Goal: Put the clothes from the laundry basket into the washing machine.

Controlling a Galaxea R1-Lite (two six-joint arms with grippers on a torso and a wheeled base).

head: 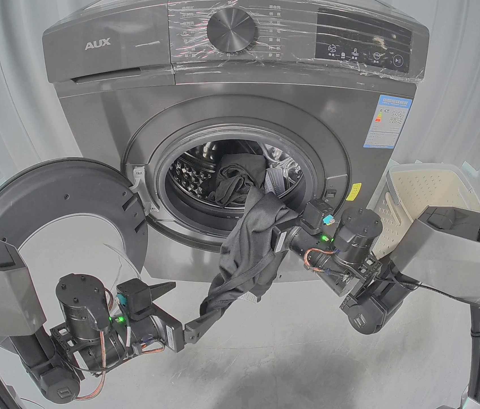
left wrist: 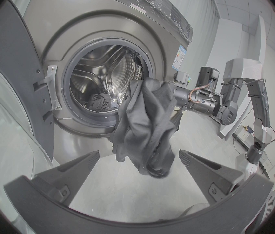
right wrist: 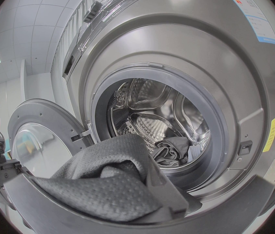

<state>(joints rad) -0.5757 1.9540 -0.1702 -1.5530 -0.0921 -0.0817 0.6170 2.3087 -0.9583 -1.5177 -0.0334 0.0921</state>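
dark garment (head: 249, 240) hangs before open washing machine (head: 109, 109); second garment (head: 234, 180) inside; cream laundry basket (head: 418, 191) beside.

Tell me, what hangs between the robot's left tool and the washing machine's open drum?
A dark garment, gripped by the right tool, hangs between them; the left wrist view shows it plainly.

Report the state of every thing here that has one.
Washing machine door, swung fully open.
Drum, holds one dark garment.
Black garment, hanging at the drum's opening.
Right end effector, shut on black garment.
Left end effector, open below it.
Laundry basket, upright.
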